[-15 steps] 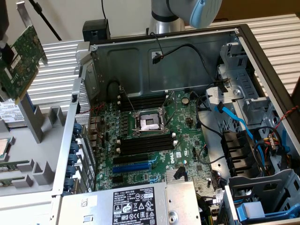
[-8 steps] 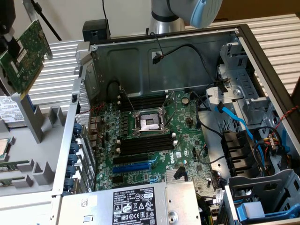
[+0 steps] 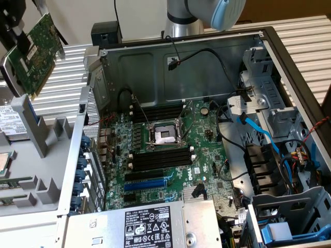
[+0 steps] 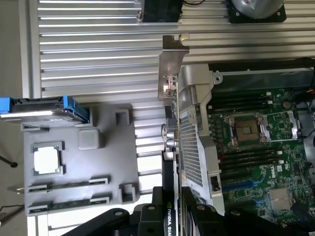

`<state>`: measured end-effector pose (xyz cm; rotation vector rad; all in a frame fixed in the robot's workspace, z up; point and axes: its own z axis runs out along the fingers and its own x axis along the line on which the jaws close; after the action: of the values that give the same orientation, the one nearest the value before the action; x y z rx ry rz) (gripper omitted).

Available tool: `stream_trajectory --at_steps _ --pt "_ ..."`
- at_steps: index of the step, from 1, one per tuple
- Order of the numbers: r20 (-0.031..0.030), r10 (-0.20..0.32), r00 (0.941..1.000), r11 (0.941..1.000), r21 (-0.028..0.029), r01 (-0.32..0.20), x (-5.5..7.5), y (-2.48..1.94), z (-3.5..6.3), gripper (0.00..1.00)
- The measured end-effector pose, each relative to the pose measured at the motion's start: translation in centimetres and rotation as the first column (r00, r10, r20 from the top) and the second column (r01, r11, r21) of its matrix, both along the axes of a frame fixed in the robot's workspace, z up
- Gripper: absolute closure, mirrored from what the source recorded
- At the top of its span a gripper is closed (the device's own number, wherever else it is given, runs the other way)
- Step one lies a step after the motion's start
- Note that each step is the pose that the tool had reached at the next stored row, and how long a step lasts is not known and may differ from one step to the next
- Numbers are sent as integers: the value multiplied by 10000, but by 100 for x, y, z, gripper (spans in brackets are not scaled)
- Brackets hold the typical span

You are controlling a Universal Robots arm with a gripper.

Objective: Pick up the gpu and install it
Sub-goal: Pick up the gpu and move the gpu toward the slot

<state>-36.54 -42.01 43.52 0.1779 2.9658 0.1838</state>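
— Beside the open case (image 3: 155,62), where's the gpu (image 3: 33,51)?
— Aloft outside the case, my tool (image 4: 172,212) is clamped on its edge. Light, stiff, fragile, I judge: grip the board's rim, never components.

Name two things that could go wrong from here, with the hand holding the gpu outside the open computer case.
1. The hand grips the gpu near one end, tilted, so the card might slip or twist in the grip.
2. Its silver bracket could catch the case's perforated rear wall on any path to the blue slot, and the loose black cables near that slot might get pinched.
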Motion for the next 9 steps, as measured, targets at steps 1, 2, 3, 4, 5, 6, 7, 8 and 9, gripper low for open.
stream_trajectory --at_steps 1,2,3,4,5,6,7,8,9 --pt "-2 0 10000 10000 0 0 32 0 11 74" --pt "-4 0 10000 10000 0 0 64 0 20 74" --pt "-4 0 10000 10000 1 0 97 0 29 74" --pt "-6 0 10000 10000 2 0 132 0 39 74" --pt "-8 0 10000 10000 2 0 166 0 48 74" --pt "-9 1 10000 10000 5 -1 200 0 57 74" --pt "-12 1 10000 10000 8 -1 233 0 64 74" --pt "-15 1 10000 10000 13 -1 267 0 70 74" --pt "-20 0 10000 10000 19 0 301 0 76 74"
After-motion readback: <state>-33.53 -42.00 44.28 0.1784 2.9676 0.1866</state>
